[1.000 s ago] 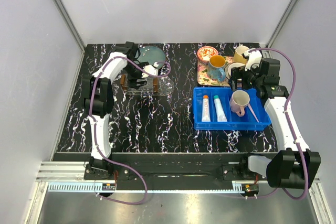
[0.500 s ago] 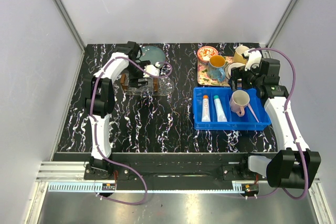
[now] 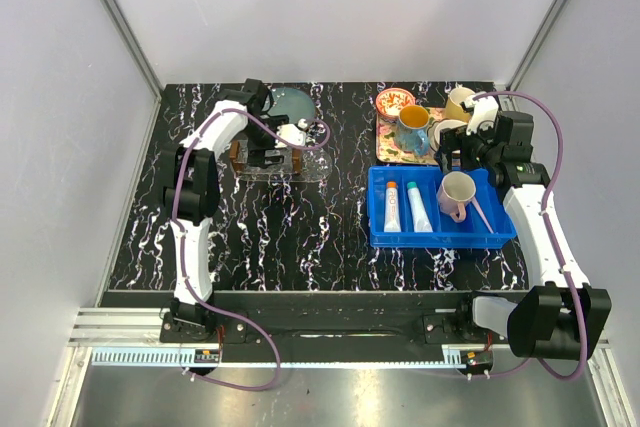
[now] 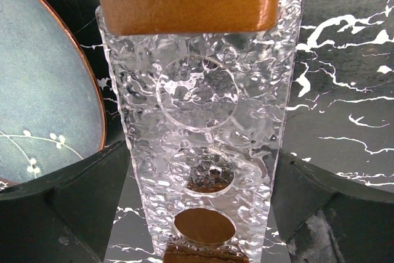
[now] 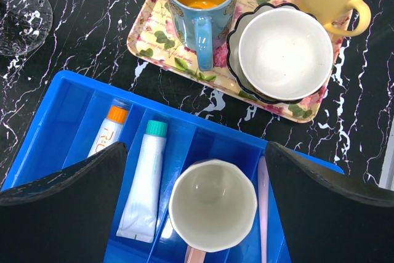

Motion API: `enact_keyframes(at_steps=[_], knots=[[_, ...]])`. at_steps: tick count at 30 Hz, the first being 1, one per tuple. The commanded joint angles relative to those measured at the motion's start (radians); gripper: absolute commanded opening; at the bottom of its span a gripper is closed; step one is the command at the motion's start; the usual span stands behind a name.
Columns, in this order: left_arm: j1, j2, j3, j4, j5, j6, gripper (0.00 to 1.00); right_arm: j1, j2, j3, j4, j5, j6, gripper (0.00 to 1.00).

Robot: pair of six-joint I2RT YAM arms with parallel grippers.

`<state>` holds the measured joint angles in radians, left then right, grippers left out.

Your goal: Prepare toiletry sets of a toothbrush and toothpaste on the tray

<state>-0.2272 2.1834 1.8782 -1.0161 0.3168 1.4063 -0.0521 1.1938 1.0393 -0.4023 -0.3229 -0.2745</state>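
Note:
The clear tray (image 3: 312, 167) lies at the back left, and its holed rack with brown ends (image 4: 203, 121) fills the left wrist view. My left gripper (image 3: 272, 155) is open, with one finger on each side of the rack (image 4: 202, 158). My right gripper (image 3: 455, 162) is open and empty above the blue bin (image 3: 440, 240). In the bin lie the orange-capped toothpaste (image 5: 108, 133), the teal-capped toothpaste (image 5: 144, 183) and the pale-pink toothbrush (image 5: 263, 214). A pink mug (image 5: 212, 214) stands between them, under my right gripper (image 5: 196, 146).
A patterned square tray (image 3: 385, 147) behind the bin holds a blue mug (image 3: 413, 119) and a white bowl (image 5: 286, 53). A yellow mug (image 3: 458, 102) and a red-patterned bowl (image 3: 394, 102) stand at the back. A blue-grey plate (image 3: 290, 104) lies behind the clear tray.
The left wrist has shifted slightly over the clear tray. The right arm and the things in the bin have not moved.

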Motion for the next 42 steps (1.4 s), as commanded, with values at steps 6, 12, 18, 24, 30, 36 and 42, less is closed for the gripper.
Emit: enact_keyframes(at_steps=[6, 12, 18, 24, 30, 36, 42], knots=[[-0.018, -0.080, -0.036, 0.014, 0.002, 0.022, 0.93, 0.005, -0.002, 0.016, 0.013, 0.012, -0.014, 1.00], [-0.023, -0.093, -0.044, 0.016, -0.001, 0.023, 0.93, 0.005, -0.003, 0.016, 0.011, 0.012, -0.015, 1.00], [-0.024, -0.094, -0.044, 0.024, -0.016, 0.016, 0.93, 0.005, -0.002, 0.016, 0.010, 0.008, -0.015, 1.00], [-0.023, -0.094, -0.042, 0.031, -0.025, -0.003, 0.94, 0.005, 0.000, 0.016, 0.008, 0.008, -0.014, 1.00], [-0.024, -0.117, -0.039, 0.033, -0.015, -0.024, 0.99, 0.005, 0.003, 0.016, 0.008, 0.008, -0.014, 1.00], [-0.023, -0.135, -0.044, 0.033, -0.007, -0.036, 0.99, 0.005, 0.003, 0.018, 0.007, 0.005, -0.015, 1.00], [-0.024, -0.155, -0.057, 0.024, -0.013, -0.032, 0.99, 0.005, -0.002, 0.018, 0.006, 0.001, -0.017, 1.00]])
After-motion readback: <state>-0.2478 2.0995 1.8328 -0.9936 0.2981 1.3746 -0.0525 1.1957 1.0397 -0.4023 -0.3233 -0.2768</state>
